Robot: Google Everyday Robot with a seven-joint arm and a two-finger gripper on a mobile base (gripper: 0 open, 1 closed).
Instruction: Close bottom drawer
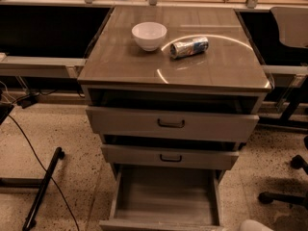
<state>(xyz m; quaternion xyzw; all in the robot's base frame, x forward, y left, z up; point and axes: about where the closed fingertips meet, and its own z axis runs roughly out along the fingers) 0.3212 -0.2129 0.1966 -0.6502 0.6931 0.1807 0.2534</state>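
- The speckled stone floor point(57, 129) fills both lower corners; its far parts are lost in dark shadow under the side desks.
- The bench point(216, 71), a grey wood-grain cabinet, stands mid-frame. Its glossy top carries a curved streak of glare.
- The bottom drawer point(166, 196) sits at the lower centre, pulled far out. Its plain grey inside is in view, but the frame's bottom edge cuts off its front panel, and the handle cannot be seen.
- The top drawer point(125, 121) and middle drawer point(130, 154) each stand slightly out, with dark gaps above them and dark bar handles.
- A pale chair point(291, 25) at the upper right is cut off by the frame's edge.
- A black stand leg point(43, 186) slants across the lower left.
- A pale rounded piece of the arm point(255, 225) pokes in at the bottom edge, right of the open drawer. The tool itself lies outside the frame; it is pressed together, but I cannot tell what it touches.
- A white round bowl point(149, 35) stands upright on the bench top.
- A crumpled shiny can point(189, 47) lies on its side, just beside the bowl, to its right.
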